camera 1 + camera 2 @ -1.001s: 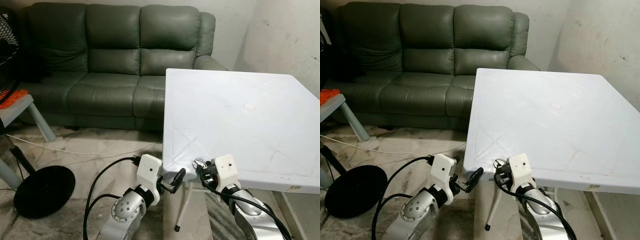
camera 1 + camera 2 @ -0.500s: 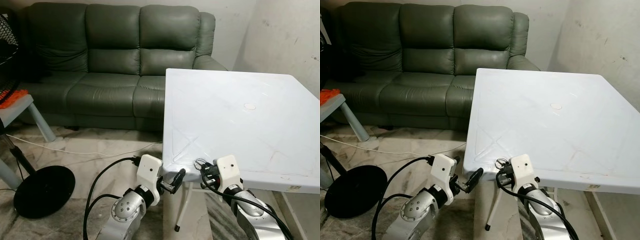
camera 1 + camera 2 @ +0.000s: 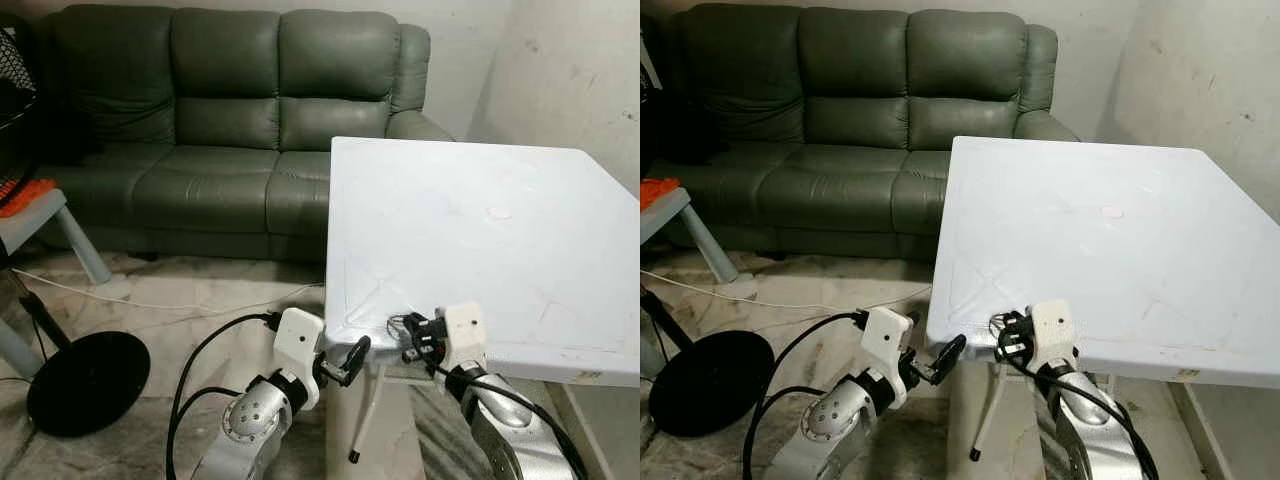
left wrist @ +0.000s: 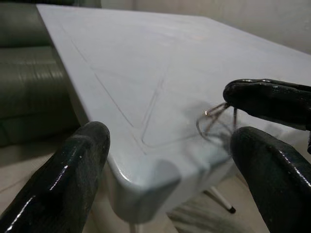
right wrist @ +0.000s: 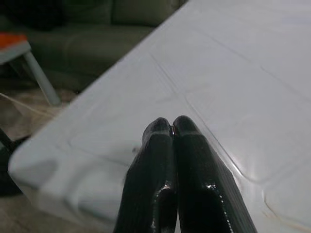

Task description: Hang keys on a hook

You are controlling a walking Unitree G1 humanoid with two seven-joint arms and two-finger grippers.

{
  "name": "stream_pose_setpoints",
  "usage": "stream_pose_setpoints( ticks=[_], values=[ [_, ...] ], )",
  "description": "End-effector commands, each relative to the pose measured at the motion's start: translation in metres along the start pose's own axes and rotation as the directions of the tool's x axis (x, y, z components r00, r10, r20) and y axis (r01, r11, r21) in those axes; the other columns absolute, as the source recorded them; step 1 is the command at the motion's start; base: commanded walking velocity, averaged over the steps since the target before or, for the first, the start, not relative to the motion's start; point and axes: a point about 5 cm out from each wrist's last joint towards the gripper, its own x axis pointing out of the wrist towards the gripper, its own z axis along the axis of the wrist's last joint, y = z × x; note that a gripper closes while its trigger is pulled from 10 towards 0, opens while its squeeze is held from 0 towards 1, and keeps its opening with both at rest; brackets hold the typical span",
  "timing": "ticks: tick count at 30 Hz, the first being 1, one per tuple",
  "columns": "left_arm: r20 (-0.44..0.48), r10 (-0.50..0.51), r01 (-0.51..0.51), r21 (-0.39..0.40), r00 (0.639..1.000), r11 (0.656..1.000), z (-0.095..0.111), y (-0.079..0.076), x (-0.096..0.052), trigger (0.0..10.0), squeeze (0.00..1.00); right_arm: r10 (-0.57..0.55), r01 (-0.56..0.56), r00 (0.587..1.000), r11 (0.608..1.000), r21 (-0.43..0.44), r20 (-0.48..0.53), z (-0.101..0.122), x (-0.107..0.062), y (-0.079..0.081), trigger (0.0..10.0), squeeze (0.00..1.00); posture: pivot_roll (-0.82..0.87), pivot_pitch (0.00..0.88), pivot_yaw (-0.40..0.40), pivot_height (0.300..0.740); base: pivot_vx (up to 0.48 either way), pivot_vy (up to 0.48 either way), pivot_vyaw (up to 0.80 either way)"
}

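Observation:
A thin metal key ring point(image 3: 397, 323) hangs just over the near left corner of the white table point(image 3: 480, 230). My right gripper point(image 3: 410, 337) is shut on it, its wrist low at the table's front edge. In the right wrist view the black fingers point(image 5: 160, 145) press together over the tabletop point(image 5: 233, 73), with a glint of metal at the tips. My left gripper point(image 3: 350, 360) stands open just below and left of that corner. Across its open fingers point(image 4: 73, 179), the left wrist view shows the key ring point(image 4: 212, 121) held by the right gripper's finger point(image 4: 272, 99).
A dark green sofa point(image 3: 230, 120) runs along the back wall. On the floor at left lie a black round fan base point(image 3: 88, 380) and a white cable point(image 3: 180, 305). A pale stool point(image 3: 40, 225) with something orange stands far left. A wall point(image 3: 580, 70) closes the right side.
My right wrist has shifted slightly right along the table's front edge and turned, the key ring still pinched and now a touch higher over the corner. The left gripper has held still.

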Motion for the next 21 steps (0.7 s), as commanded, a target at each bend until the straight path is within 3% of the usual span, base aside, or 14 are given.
stream_pose_setpoints(
  ticks=[1, 3, 5, 6, 8, 9, 10, 11, 13, 15, 21],
  values=[
    [0.033, 0.02, -0.02, -0.017, 0.999, 1.0, 0.008, 0.003, 0.005, 10.0, 0.0, 0.011, -0.014, 0.997, 0.999, 0.037, 0.08, 0.012, 0.002, 0.0, 4.6, 0.0, -0.01, 0.0, -0.042, 0.74, 0.0, 0.0, 0.0],
    [0.052, 0.035, -0.034, -0.022, 0.998, 0.999, 0.012, 0.007, 0.007, 10.0, 0.0, -0.003, -0.009, 0.99, 0.996, 0.088, 0.14, 0.022, 0.004, 0.002, 5.2, 0.0, -0.01, 0.0, -0.043, 0.74, 0.0, 0.0, 0.0],
    [0.071, 0.049, -0.049, -0.001, 0.996, 0.999, 0.016, 0.011, 0.008, 10.0, 0.0, 0.005, -0.025, 0.982, 0.994, 0.105, 0.187, 0.03, 0.005, 0.005, 4.8, 0.0, 0.0, 0.0, -0.043, 0.74, 0.0, 0.0, 0.0],
    [0.077, 0.054, -0.055, 0.003, 0.996, 0.999, 0.018, 0.013, 0.009, 10.0, 0.0, 0.006, -0.029, 0.979, 0.993, 0.111, 0.206, 0.033, 0.005, 0.006, 5.5, 0.0, 0.0, 0.0, -0.043, 0.74, 0.0, 0.0, 0.0],
    [0.113, 0.116, -0.111, -0.043, 0.987, 0.993, 0.028, 0.026, 0.012, 10.0, 0.0, -0.023, -0.012, 0.96, 0.992, 0.123, 0.278, 0.045, 0.006, 0.005, 5.5, 0.0, 0.0, 0.0, -0.043, 0.74, 0.0, 0.0, 0.0],
    [0.128, 0.133, -0.126, -0.057, 0.983, 0.99, 0.032, 0.031, 0.013, 10.0, 0.0, -0.032, -0.008, 0.95, 0.992, 0.129, 0.309, 0.051, 0.006, 0.005, 9.3, 0.0, 0.0, 0.0, -0.042, 0.74, 0.0, 0.0, 0.0],
    [0.142, 0.145, -0.136, -0.066, 0.979, 0.988, 0.036, 0.035, 0.014, 10.0, 0.0, -0.04, -0.007, 0.941, 0.991, 0.136, 0.337, 0.057, 0.006, 0.005, 9.3, 0.0, 0.0, 0.0, -0.042, 0.74, 0.0, 0.0, 0.0],
    [0.149, 0.152, -0.143, -0.065, 0.977, 0.988, 0.038, 0.037, 0.015, 10.0, 0.0, -0.045, -0.003, 0.934, 0.991, 0.135, 0.355, 0.059, 0.006, 0.005, 10.0, 0.0, 0.0, 0.0, -0.042, 0.74, 0.0, 0.0, 0.0],
    [0.159, 0.161, -0.152, -0.064, 0.974, 0.986, 0.04, 0.039, 0.015, 10.0, 0.0, -0.053, 0.005, 0.922, 0.992, 0.126, 0.383, 0.064, 0.006, 0.004, 10.0, 0.0, 0.0, 0.0, -0.042, 0.74, 0.0, 0.0, 0.0],
    [0.209, 0.219, -0.208, -0.077, 0.953, 0.975, 0.051, 0.053, 0.014, 10.0, 0.0, -0.117, 0.069, 0.899, 0.989, 0.127, 0.422, 0.072, 0.003, 0.0, 10.0, 0.0, 0.0, 0.0, -0.042, 0.74, 0.0, 0.0, 0.0],
    [0.249, 0.275, -0.251, -0.121, 0.929, 0.96, 0.058, 0.074, 0.01, 10.0, 0.0, -0.12, 0.084, 0.899, 0.991, 0.104, 0.422, 0.061, -0.003, -0.002, 10.0, 0.0, 0.0, 0.0, -0.04, 0.74, 0.0, 0.0, 0.0]
  ],
)
